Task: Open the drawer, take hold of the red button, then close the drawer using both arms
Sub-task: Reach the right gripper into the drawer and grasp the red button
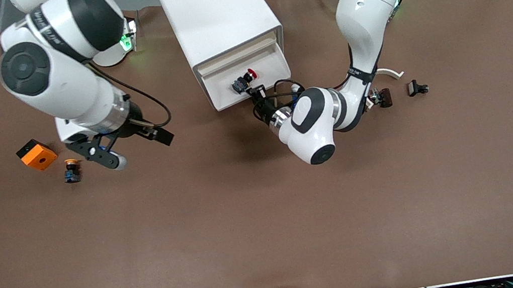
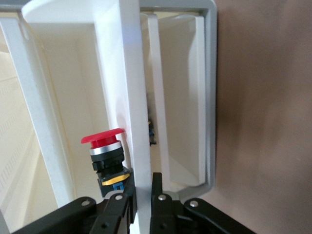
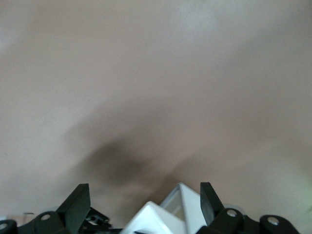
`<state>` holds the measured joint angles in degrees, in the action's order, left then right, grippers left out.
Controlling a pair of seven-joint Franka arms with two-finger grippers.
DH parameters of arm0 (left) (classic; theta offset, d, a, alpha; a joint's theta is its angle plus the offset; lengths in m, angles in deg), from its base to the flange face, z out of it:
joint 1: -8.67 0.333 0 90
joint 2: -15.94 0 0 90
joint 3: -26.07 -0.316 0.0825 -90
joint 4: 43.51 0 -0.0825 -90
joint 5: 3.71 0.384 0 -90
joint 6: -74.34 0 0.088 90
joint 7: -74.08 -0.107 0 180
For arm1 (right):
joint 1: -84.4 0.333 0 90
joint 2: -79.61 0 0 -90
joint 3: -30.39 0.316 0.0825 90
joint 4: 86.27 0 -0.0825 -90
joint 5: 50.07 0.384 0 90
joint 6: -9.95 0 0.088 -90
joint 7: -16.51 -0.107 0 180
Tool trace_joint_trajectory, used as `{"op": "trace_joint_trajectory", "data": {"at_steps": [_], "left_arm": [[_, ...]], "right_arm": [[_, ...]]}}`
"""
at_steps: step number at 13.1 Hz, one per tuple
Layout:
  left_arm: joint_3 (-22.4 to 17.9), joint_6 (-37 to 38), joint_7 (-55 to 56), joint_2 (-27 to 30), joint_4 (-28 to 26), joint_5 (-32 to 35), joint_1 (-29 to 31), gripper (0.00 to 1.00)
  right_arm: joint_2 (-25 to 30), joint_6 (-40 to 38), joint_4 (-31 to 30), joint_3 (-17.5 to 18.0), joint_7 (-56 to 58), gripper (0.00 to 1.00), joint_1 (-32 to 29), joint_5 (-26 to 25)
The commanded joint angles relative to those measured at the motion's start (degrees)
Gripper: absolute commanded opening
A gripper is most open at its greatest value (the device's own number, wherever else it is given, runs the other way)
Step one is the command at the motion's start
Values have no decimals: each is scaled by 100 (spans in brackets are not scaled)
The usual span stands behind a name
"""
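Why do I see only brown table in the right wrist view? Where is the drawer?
Observer: The drawer stands pulled out of the white cabinet.
Operator: Anything in it?
Observer: A red-capped button lies in it.
Operator: Who holds it open?
Observer: The left end effector clamps the drawer's front wall.
Operator: And my arm?
Observer: The right end effector hangs open over the table, beside an orange-capped button.
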<state>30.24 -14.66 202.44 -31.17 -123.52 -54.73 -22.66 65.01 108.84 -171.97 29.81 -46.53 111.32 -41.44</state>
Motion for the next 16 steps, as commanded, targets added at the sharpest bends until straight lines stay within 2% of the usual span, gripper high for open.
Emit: {"op": "trace_joint_trajectory", "data": {"at_steps": [1, 3, 9, 12, 13, 14, 15, 16], "left_arm": [[-162, -555, -267, -105, 240, -57, -48, 12], [-153, -688, -267, -96, 240, -83, -48, 12], [-153, -697, -223, -87, 258, -249, 180, 16], [-153, -697, -215, -87, 337, -329, 338, 20], [-153, -697, -215, -79, 337, -355, 339, 36], [-144, -697, -215, -70, 337, -364, 339, 62], [-135, -688, -206, -35, 337, -364, 348, 100], [-118, -688, -206, -8, 346, -365, 365, 100]], "right_arm": [[-270, 296, 177, -48, -1320, 100, 426, 51], [-402, 455, 186, -48, -1877, 100, 682, 51], [-482, 763, 89, -57, -2511, 100, 1201, -10], [-438, 1043, -322, -65, -2538, 100, 1368, -10], [-429, 1183, -446, -57, -2547, 100, 1438, -19], [-429, 1324, -534, -57, -2555, 100, 1491, -19], [-438, 1447, -613, -65, -2642, 100, 1544, -19], [-455, 1544, -657, -57, -2791, 100, 1562, -19]]}}
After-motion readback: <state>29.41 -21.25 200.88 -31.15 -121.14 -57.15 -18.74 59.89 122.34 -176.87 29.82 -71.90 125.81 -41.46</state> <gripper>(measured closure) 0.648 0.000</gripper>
